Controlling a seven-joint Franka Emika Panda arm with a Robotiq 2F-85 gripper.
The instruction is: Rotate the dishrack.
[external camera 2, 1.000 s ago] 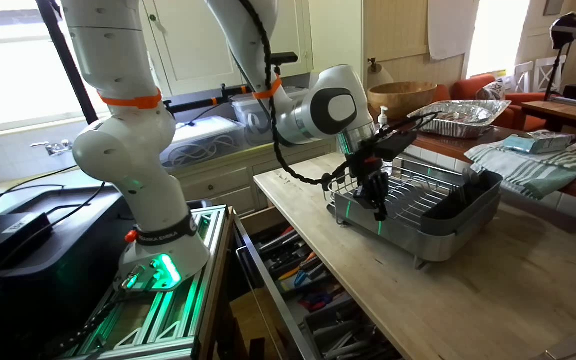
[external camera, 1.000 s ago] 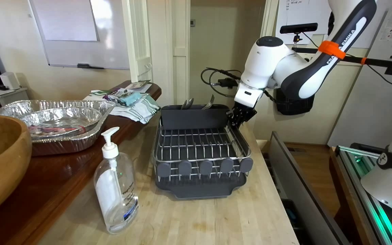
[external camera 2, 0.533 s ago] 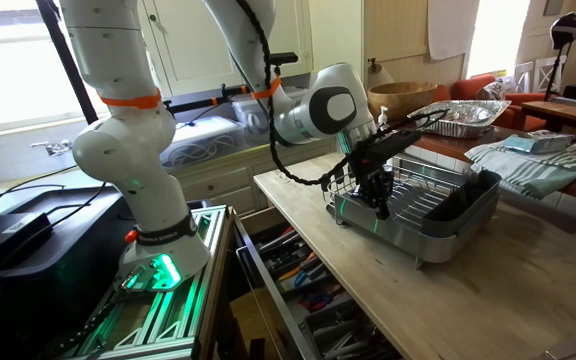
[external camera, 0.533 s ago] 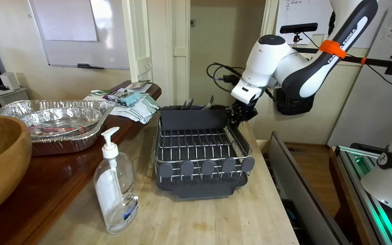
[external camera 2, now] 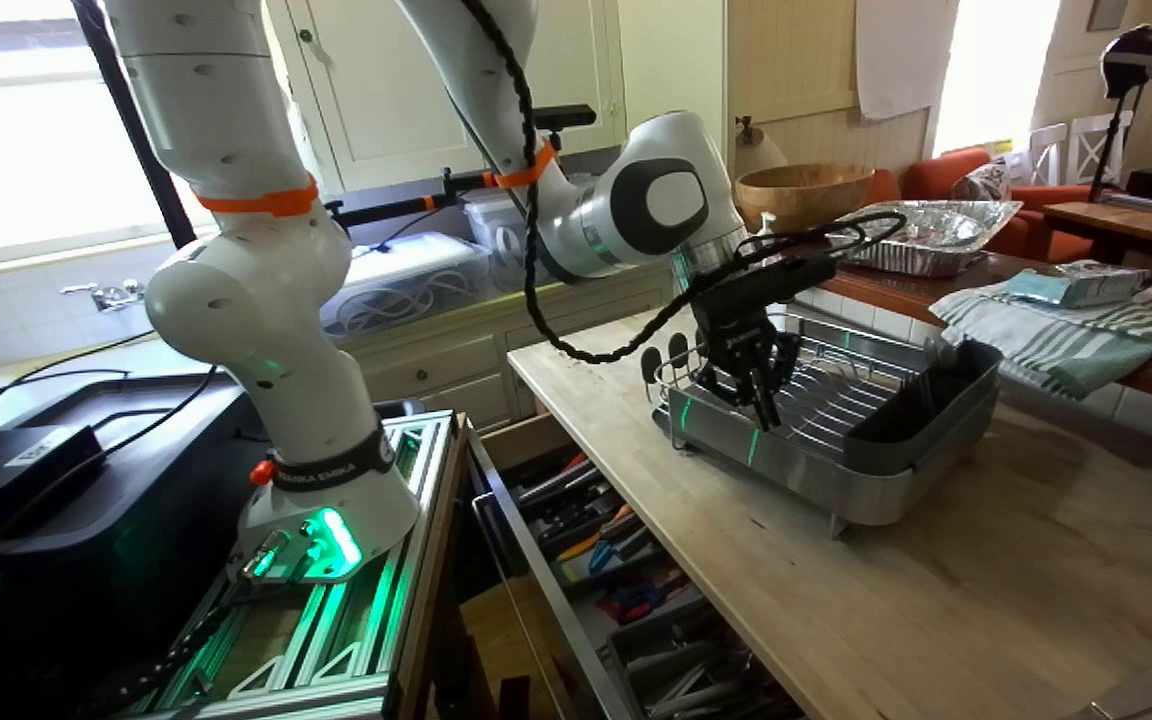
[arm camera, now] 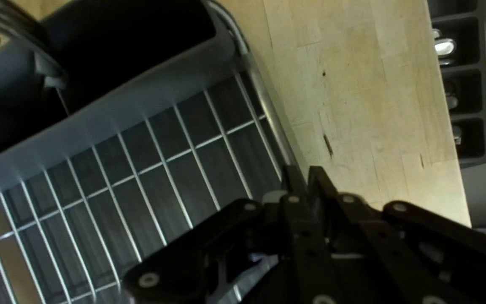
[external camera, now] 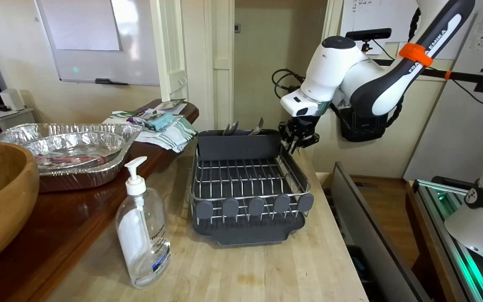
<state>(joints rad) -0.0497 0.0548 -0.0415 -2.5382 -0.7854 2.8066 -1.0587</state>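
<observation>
"One dishrack [external camera: 247, 182], flat on the wooden counter [external camera: 275, 272], cutlery caddy [external camera: 239, 144] at one end. Task doesn't say how far to turn it."

"And the gripper?"

"Your gripper [arm camera: 306, 173] is closed, fingertips [arm camera: 293, 179] right at the rim [arm camera: 274, 122] on the side facing the open drawer [external camera: 365, 235]. Can't tell from the wrist view whether they pinch the rim or sit just above it."

"Check that first?"

"Yes. Nudge lightly: if the dishrack follows, you've got it; if not, spread the jaws, straddle the rim, close again. Then swing it in an arc about the dishrack's middle; a straight pull would likely just drag it. Turn the gripper along or the fingertips may slip. Go low: lifting one side could tip the cutlery [external camera: 233, 128] or skid a foot [external camera 2: 836, 525]."

"What's in the way?"

"Soap bottle [external camera: 145, 235], near the opposite side: a swinging corner could clip it. Drawer's just past the counter edge, so you don't want a foot hanging over. Take short turns, regrip between. The black cable [external camera 2: 588, 358] hangs in a loop; give it room."
</observation>
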